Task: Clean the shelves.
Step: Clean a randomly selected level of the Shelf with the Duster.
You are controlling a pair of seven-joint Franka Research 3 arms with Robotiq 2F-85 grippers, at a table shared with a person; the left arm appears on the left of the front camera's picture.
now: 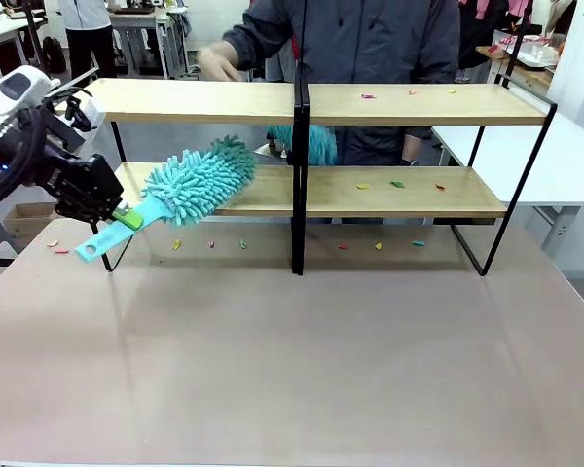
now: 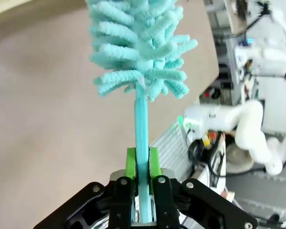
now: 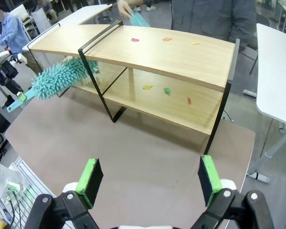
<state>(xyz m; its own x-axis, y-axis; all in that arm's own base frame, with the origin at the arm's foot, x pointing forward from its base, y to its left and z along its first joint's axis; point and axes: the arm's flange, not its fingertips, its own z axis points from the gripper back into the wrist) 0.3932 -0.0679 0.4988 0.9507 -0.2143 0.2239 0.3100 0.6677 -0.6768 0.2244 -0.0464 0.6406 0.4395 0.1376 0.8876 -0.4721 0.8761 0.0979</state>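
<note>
At the left of the front view, the left gripper (image 1: 120, 214) is pinched on the handle of a teal fluffy duster (image 1: 197, 182). The handle end pokes out lower left past the jaws, and the head angles up-right over the left end of the lower board. The left wrist view confirms it: green pads (image 2: 130, 162) pressed onto the handle from both sides, fluffy head at top of frame, brownish tabletop behind. The shelves (image 1: 204, 100) span the upper half of the front view, standing on the far part of the table (image 1: 292, 360): two light-wood boards on a black frame, centre post mid-frame. Small coloured scraps (image 1: 368, 96) sit on the right half of the top board, with more on the right half of the lower board and on the table under the rack. The right gripper (image 3: 150, 174) is at the bottom of its wrist view, fingers spread wide, gripping nothing, above the table on the near side of the rack. A person stands behind the rack at top centre, one hand (image 1: 217, 61) blurred above the left part of the top board. In the right wrist view that hand holds something teal at the top edge. A second teal fluffy thing (image 1: 319, 146) shows behind the centre post, between the boards.
</note>
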